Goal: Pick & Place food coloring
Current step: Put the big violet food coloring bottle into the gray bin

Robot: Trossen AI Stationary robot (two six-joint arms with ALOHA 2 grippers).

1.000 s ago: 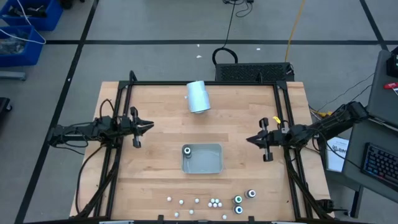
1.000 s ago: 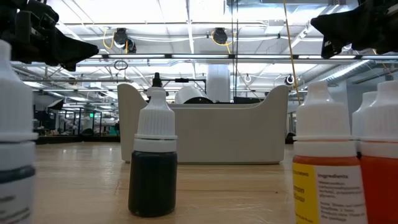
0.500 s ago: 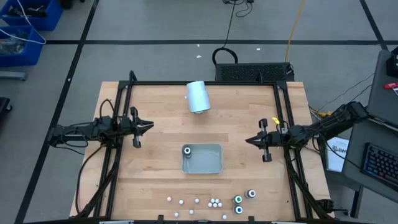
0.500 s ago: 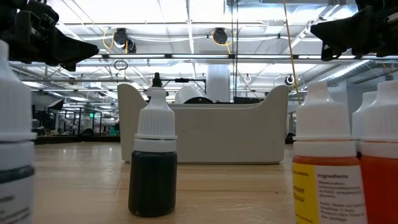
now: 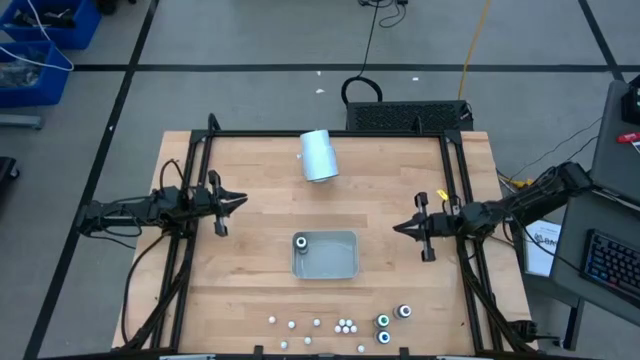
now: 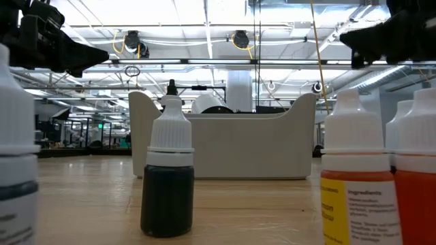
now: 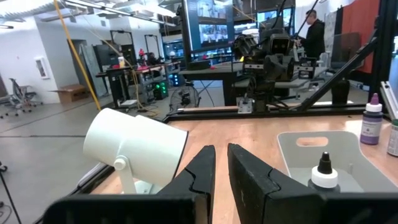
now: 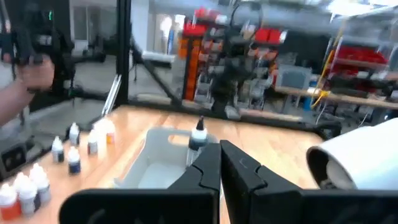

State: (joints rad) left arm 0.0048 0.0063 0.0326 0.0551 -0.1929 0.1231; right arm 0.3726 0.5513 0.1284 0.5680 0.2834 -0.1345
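Note:
The food coloring bottles stand in a loose row along the table's near edge: small white-topped ones [image 5: 318,324] and larger dark ones [image 5: 383,321]. In the low view a dark bottle [image 6: 167,184] and orange ones [image 6: 354,177] stand close by. One more bottle [image 5: 301,241] stands upright in the grey tray [image 5: 340,272], at its far left corner. My left gripper [image 5: 243,200] hovers slightly open over the table's left part. My right gripper [image 5: 397,226] hovers shut to the right of the tray, pointing at it. Neither touches anything.
A pale-blue cylinder [image 5: 318,156] lies on its side near the table's far edge. Black frame rails [image 5: 200,180] run along the left and right edges. Bare wood lies between the tray and the bottle row. A person [image 7: 314,34] stands in the room beyond.
My right gripper has crept a little toward the table's left, closer to the tray, staying shut. The bottles and the tray have kept their places.

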